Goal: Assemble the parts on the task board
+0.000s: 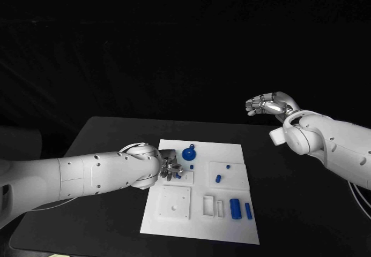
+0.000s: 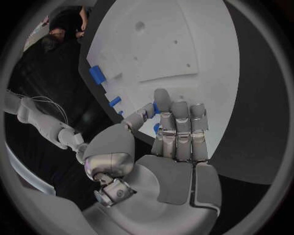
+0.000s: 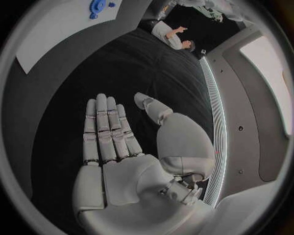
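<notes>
While over the task board [image 1: 174,222] near its left edge, left hand [image 1: 171,169] pinching a small blue part [image 2: 157,108]. Further right, 2 blue cylinders [image 1: 240,209] by the near-right edge. Right hand [image 1: 267,104] empty, fingers apart, raised over bare table [image 1: 301,214].

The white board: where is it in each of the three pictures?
Head view: board lies mid-table, under the left hand.
Left wrist view: board fills the area beyond the fingers.
Right wrist view: board's corner at the rim.
Shared landmark: round blue part.
</notes>
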Tool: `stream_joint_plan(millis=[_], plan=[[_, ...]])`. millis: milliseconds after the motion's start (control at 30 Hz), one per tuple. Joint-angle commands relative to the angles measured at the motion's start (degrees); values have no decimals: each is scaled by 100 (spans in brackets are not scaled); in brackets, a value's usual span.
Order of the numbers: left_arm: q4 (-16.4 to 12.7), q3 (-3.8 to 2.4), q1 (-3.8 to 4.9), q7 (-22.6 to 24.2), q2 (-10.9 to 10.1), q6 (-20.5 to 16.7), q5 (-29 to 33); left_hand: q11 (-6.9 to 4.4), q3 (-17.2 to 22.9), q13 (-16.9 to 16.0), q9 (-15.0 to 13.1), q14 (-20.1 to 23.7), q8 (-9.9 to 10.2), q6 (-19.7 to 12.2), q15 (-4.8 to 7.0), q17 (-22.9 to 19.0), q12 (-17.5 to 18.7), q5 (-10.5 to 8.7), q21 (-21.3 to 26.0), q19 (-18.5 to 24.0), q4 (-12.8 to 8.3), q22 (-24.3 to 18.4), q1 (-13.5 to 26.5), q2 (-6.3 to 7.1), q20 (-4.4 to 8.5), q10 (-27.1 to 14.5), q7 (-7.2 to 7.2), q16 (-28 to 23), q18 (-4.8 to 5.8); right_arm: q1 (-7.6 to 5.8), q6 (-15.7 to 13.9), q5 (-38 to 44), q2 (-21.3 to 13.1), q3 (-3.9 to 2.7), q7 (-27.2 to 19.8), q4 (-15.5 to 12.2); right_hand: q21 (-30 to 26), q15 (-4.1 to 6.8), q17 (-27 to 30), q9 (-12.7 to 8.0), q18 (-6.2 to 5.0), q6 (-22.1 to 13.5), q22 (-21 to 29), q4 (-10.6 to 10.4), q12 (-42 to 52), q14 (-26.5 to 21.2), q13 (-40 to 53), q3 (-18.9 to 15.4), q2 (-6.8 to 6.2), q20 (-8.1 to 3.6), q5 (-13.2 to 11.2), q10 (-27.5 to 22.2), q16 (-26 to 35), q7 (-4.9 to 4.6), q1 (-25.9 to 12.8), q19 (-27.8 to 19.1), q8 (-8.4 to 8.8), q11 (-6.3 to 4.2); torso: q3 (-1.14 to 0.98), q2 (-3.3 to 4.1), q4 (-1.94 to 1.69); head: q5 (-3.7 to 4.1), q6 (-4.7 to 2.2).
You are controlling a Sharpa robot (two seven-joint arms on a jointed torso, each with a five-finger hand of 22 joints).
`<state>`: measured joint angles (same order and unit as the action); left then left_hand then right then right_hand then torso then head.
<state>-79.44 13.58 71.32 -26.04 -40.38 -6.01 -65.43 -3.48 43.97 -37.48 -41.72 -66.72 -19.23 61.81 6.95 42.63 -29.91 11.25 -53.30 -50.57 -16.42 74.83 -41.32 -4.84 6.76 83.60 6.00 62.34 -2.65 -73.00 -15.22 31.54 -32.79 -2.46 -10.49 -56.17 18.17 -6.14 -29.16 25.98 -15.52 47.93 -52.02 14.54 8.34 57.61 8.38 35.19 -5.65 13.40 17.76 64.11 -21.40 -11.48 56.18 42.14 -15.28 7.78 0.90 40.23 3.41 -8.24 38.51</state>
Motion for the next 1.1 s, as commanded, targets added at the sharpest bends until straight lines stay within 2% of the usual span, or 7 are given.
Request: stream_joint_plan(millis=[33,267,433,533,633,967,1100], plan=[[-80,-3,-9,93,-35,-182,-30,-80,30,9,-9,15,45,455,13,-6,-24,-25,-36,26,-8,-10,-22,-40,575,-104,-421,43,76,5,95,44,0,-4,-27,-6,-32,-38,7,-10,52,-35,8,2,-29,11,-7,-33,6,9,32,12,34,4,-43,-27,-11,33,1,0,3,-5,10],[-192,-3,-35,117,-109,-425,-41,-75,39,10,-4,3,77,446,16,-10,-45,-34,-48,22,-11,-16,-42,-29,578,-83,-415,62,72,10,89,44,-8,-4,-27,-3,-32,-38,8,-14,52,-35,7,-12,-39,14,-13,-46,12,10,42,19,40,4,-55,-28,-14,33,0,0,-1,-6,21],[-213,-2,-44,132,-150,-386,-42,-69,45,13,8,-1,110,430,18,-15,-57,-44,-58,18,-12,-21,-57,-20,580,-74,-407,73,69,11,105,44,-9,-4,-29,-8,-33,-38,8,-15,52,-35,7,-16,-43,14,-16,-51,12,10,45,22,42,4,-59,-29,-15,32,0,-5,-7,-12,27],[-235,-1,-50,133,-171,-388,-42,-42,55,37,70,21,215,395,13,-44,-59,-278,-70,35,-13,-42,-94,-28,576,-87,-378,76,68,13,100,44,-12,-4,-28,-13,-33,-39,8,-18,52,-34,6,-27,-49,16,-20,-58,19,10,50,26,45,5,-67,-29,-18,32,0,-4,-4,-9,23],[-240,-1,-65,139,-179,-414,-42,-33,60,47,93,25,253,393,11,-55,-65,-358,-76,43,-12,-52,-111,-28,574,-85,-369,83,68,17,100,44,-12,-4,-29,-7,-34,-38,8,-18,52,-34,6,-29,-51,17,-21,-60,19,10,52,28,46,5,-69,-30,-18,32,0,-4,-4,-13,20],[-222,0,-83,150,-174,-414,-38,-32,64,49,104,20,267,409,12,-60,-77,-380,-83,43,-15,-59,-127,-21,575,-72,-369,93,66,31,102,44,-12,-4,-30,-7,-35,-39,9,-21,52,-34,6,-33,-58,17,-25,-66,19,9,58,31,50,5,-71,-32,-20,32,2,-1,-5,-21,18],[-183,0,-119,155,-147,-417,-36,-32,65,49,105,18,268,414,13,-61,-80,-381,-85,43,-15,-60,-130,-21,575,-69,-370,95,66,34,102,44,-14,-4,-32,-12,-35,-39,9,-22,52,-35,6,-33,-60,17,-26,-67,19,9,60,32,51,5,-71,-33,-20,32,2,-1,-1,-25,19]])
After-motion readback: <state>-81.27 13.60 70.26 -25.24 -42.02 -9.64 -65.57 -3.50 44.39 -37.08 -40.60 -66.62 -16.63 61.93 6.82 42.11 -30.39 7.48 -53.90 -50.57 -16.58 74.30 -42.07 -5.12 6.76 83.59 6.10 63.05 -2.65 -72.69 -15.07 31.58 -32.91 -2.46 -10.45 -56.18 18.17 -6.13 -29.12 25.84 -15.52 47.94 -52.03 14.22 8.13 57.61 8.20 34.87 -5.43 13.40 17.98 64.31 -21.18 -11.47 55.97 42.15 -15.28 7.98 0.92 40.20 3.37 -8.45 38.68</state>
